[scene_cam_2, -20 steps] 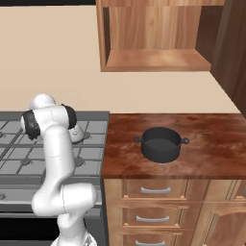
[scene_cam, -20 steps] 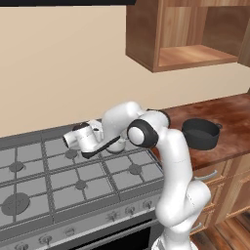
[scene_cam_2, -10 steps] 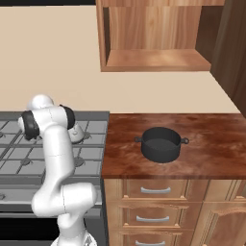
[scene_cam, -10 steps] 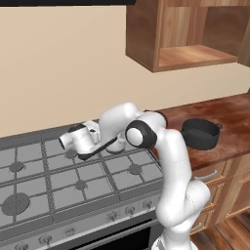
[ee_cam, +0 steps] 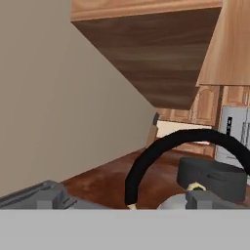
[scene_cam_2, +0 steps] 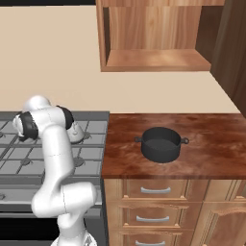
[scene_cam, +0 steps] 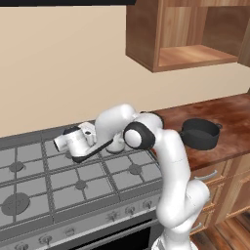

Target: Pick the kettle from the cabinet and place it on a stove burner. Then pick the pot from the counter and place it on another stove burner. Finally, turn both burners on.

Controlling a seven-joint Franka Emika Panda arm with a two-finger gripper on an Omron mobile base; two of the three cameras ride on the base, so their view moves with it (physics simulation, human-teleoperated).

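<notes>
Gripper [scene_cam: 93,134] apparently wide open

Kitchen: stove [scene_cam: 73,185], counter [scene_cam_2: 202,158], cabinet [scene_cam_2: 153,62].

Beige wall [scene_cam: 58,63], stove knobs [scene_cam: 113,215]

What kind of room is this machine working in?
A home-style kitchen, though computer-rendered rather than real. The signs: a grey gas stove with square grates, a glossy reddish-brown wood-grain countertop carrying a wide dark pot, and an open warm brown wooden wall cabinet above.
</notes>
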